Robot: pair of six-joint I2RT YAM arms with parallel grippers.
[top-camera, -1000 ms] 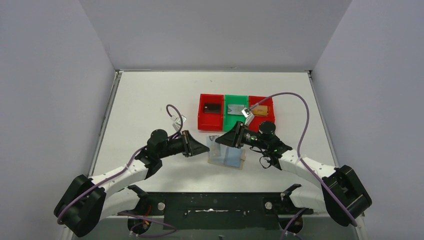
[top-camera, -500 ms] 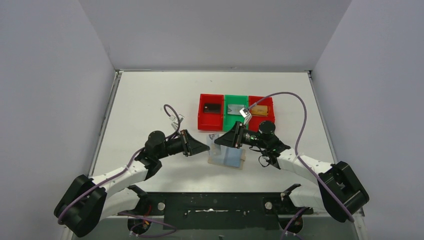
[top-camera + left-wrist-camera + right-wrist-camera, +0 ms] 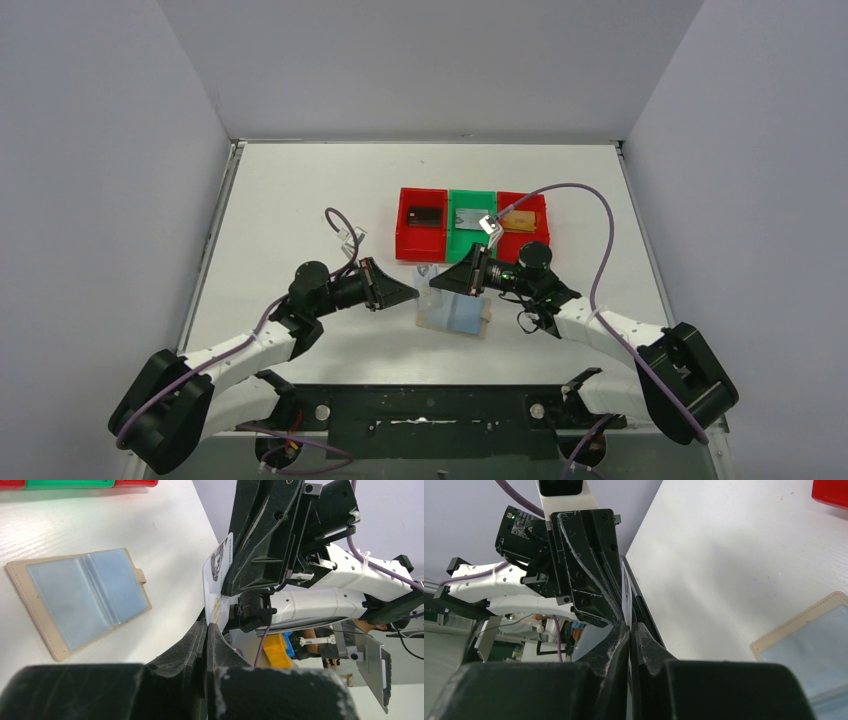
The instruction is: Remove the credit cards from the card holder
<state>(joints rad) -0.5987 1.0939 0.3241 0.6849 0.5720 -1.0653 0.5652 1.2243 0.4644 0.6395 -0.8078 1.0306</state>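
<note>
The card holder (image 3: 455, 313) lies open and flat on the table, tan with pale blue panels; it also shows in the left wrist view (image 3: 80, 600) and at the right wrist view's lower right corner (image 3: 819, 630). A white credit card (image 3: 219, 577) stands on edge well above the table, over the holder's far end. My left gripper (image 3: 207, 626) is shut on one end of it. My right gripper (image 3: 630, 625) is shut on the opposite end, where the card (image 3: 626, 595) appears edge-on. The two grippers meet tip to tip (image 3: 424, 286).
Three small trays stand in a row behind the holder: a red tray (image 3: 404, 240) with a dark card, a green tray (image 3: 470, 243) with a grey card, and a red tray (image 3: 543, 205) with a tan card. White walls close in the table's sides.
My right gripper's jaws have closed onto the white card that the left gripper holds. Both arms have barely moved.
</note>
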